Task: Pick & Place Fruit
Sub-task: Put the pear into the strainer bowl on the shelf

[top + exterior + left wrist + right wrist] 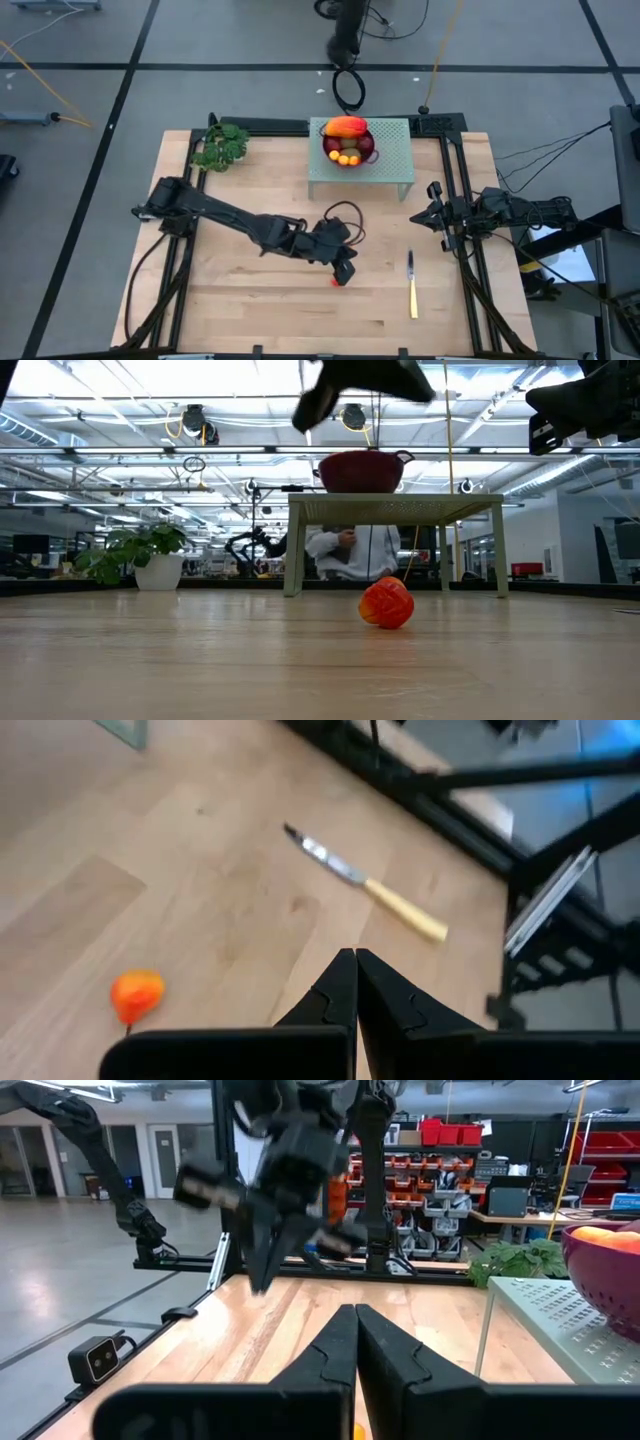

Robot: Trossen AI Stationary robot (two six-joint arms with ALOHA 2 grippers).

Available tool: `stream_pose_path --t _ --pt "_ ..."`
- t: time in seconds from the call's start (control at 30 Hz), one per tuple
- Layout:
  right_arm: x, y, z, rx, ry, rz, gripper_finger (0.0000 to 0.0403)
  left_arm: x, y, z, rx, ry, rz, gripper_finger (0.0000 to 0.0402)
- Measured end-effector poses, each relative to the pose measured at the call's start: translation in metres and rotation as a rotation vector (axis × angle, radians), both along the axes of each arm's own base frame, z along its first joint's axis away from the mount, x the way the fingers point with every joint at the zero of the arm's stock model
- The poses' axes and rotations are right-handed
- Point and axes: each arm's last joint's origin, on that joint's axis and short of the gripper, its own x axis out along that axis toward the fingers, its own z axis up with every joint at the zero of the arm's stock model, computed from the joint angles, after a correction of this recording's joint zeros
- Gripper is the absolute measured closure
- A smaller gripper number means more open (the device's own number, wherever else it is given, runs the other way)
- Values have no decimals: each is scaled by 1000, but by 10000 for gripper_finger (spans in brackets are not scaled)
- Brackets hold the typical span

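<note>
A small orange-red fruit (334,281) lies alone on the wooden table (250,320), just beside and below the left gripper (345,272), whose fingers are pressed together empty; the right gripper (433,215), also closed, waits at the table's right edge.

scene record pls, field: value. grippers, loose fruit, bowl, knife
left gripper: shut, empty, above the table centre, over the loose fruit
right gripper: shut, empty, waiting at the table's right edge
loose fruit: one small orange-red piece lying on the wooden table, not held
bowl: dark red, on the small green stand at the far side, holding the rest of the fruit
knife: yellow handle, flat on the table right of the loose fruit
plant: leafy green, far left corner
</note>
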Motion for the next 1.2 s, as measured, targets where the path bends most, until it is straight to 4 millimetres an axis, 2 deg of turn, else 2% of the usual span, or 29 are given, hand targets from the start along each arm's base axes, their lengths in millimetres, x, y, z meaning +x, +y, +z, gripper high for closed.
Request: stream_pose_path --t 0.27,0.4,0.5,0.77,1.2 --pt "0 0 0 0 0 0 403 17 10 -39 49 99 -92 399" --pt "0 0 0 0 0 0 403 22 15 -51 91 125 -123 398" --pt "0 0 0 0 1 0 403 24 17 -58 131 143 -151 383" --pt "0 0 0 0 2 0 403 18 30 -68 249 267 -125 311" --pt "0 0 0 0 4 0 403 18 50 -71 317 322 -122 154"
